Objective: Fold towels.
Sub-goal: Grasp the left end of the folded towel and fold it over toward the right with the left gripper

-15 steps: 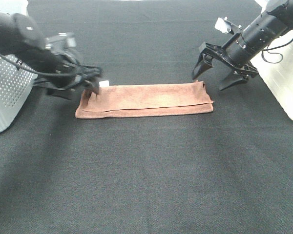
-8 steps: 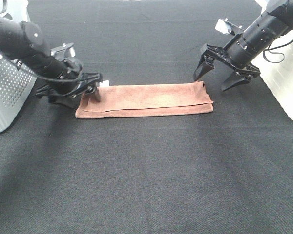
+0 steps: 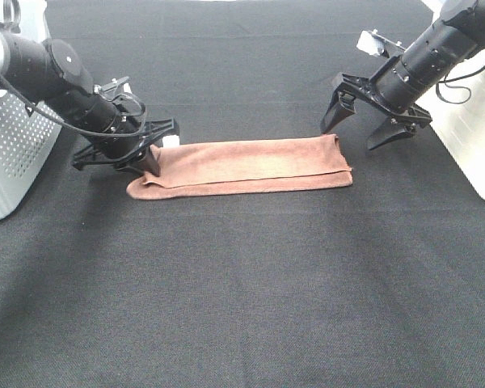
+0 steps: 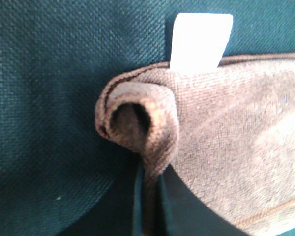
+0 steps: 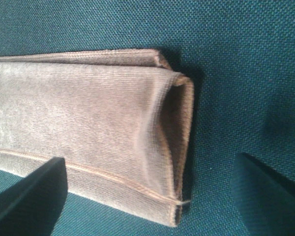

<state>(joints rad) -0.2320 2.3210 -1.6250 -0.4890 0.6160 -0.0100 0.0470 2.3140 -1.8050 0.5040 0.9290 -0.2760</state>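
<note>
The terracotta towel (image 3: 250,166) lies folded into a long strip on the black table, with its white tag (image 3: 171,140) at the far left corner. My left gripper (image 3: 149,158) is down at the strip's left end, shut on the bunched far-left corner. In the left wrist view that corner of the towel (image 4: 226,132) curls up between the fingers (image 4: 187,216), next to the tag (image 4: 201,39). My right gripper (image 3: 364,129) hangs open just above the strip's right end. Its fingers (image 5: 29,196) straddle that end of the towel (image 5: 88,123) without touching it.
A white perforated box (image 3: 8,153) stands at the left edge, behind my left arm. A white box (image 3: 477,137) stands at the right edge, beside my right arm. The black table cloth (image 3: 250,283) stretches towards the front.
My left gripper has swung in onto the strip's left end and shut on the corner, which now bunches up. The right gripper has barely moved.
</note>
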